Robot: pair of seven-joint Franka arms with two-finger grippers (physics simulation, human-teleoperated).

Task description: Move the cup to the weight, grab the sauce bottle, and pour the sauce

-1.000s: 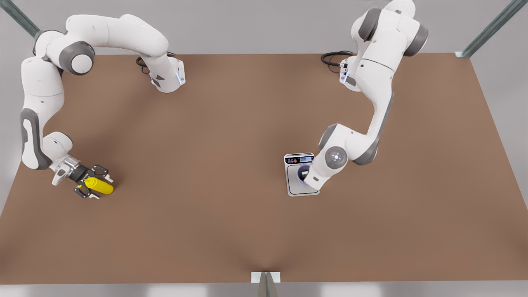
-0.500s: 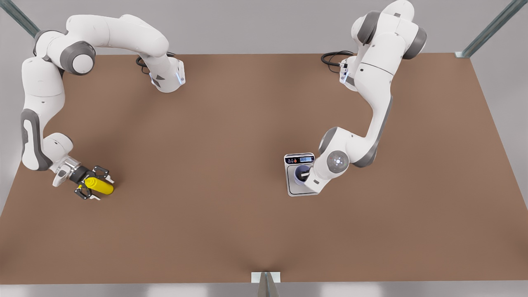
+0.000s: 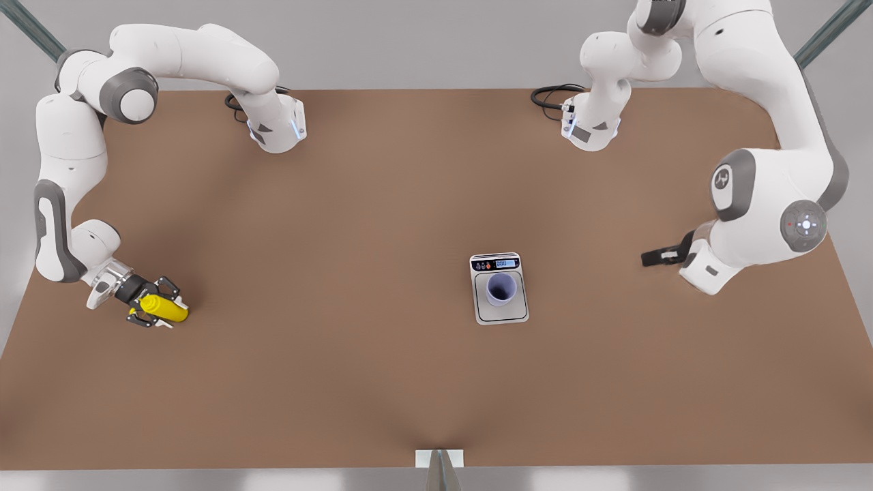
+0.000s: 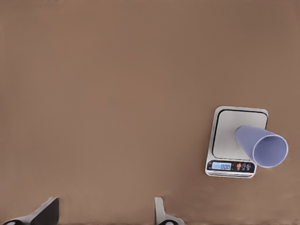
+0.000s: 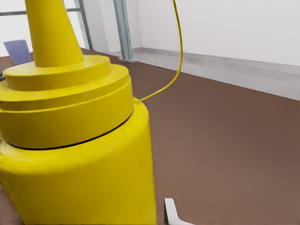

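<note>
The lavender cup (image 3: 500,289) stands upright on the plate of the silver scale (image 3: 481,315), right of the table's middle in the front view. My left wrist view looks down on the cup (image 4: 262,145) and scale (image 4: 229,136). The left gripper (image 3: 658,256) is open and hangs far toward the front view's right, apart from both. At the front view's left the yellow sauce bottle (image 3: 166,309) stands on the table. The right gripper (image 3: 154,303) is open, one finger on each side of it. In the right wrist view the bottle (image 5: 75,140) looms close, with a fingertip (image 5: 171,212) just beside it.
The brown table (image 3: 354,204) stretches wide between the two arms. Black cables (image 3: 549,95) lie at the arm bases along the far edge. A metal bracket (image 3: 439,458) sits at the near edge. Frame posts (image 5: 123,28) rise at the corners.
The left arm has let go of the cup on the scale and swung far toward the front view's right. The right gripper's fingers have drawn slightly closer around the bottle.
</note>
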